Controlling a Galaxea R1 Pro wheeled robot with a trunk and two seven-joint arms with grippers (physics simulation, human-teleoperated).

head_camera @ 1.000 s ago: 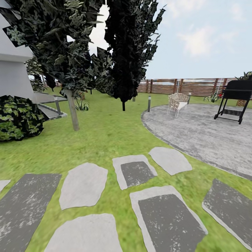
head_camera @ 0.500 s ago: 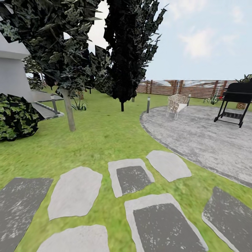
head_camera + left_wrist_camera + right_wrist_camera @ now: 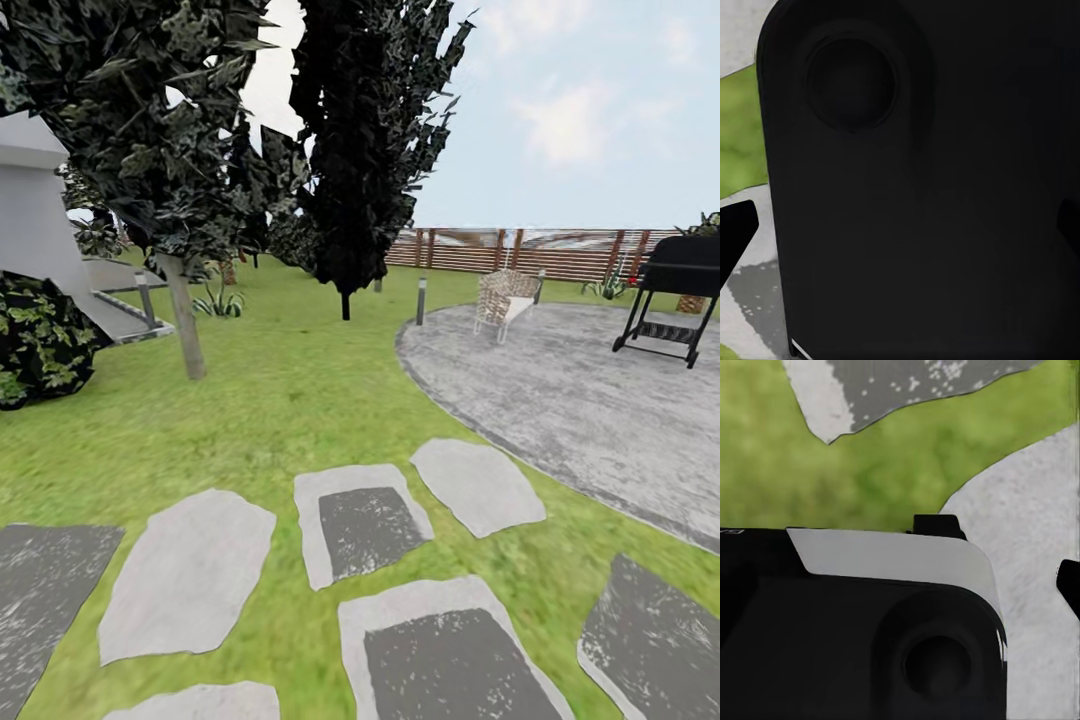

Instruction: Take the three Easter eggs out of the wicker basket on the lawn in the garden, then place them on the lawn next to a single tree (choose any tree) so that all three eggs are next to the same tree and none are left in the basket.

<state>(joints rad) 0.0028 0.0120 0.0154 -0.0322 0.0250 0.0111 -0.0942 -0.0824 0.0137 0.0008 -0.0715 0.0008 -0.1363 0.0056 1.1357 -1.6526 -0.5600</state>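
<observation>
The Easter eggs and the wicker basket are out of view. The lawn [image 3: 300, 400] stretches ahead in the head view. A tree with a grey-brown trunk [image 3: 184, 320] and a dark leafy crown stands on it at the left. In the left wrist view, my left gripper [image 3: 900, 232] is open, its dark fingertips [image 3: 736, 232] at the picture's edges with a black part of the robot behind them. My right gripper [image 3: 900, 585] is open over grass and paving, with one fingertip [image 3: 1069, 583] showing at the edge. Nothing is held.
Grey stepping stones [image 3: 362, 520] cross the grass close in front. A round paved patio [image 3: 580, 400] at the right holds a wicker chair [image 3: 505, 298] and a black grill [image 3: 672, 295]. A narrow dark cypress-like tree [image 3: 346, 150], a bush [image 3: 40, 340], a lamp post [image 3: 421, 300] and a wooden fence [image 3: 540, 250] stand farther off.
The tree at the left of the head view has slid a little leftward and the stepping stones have drifted down, so the camera has moved. Nothing in the garden itself has changed.
</observation>
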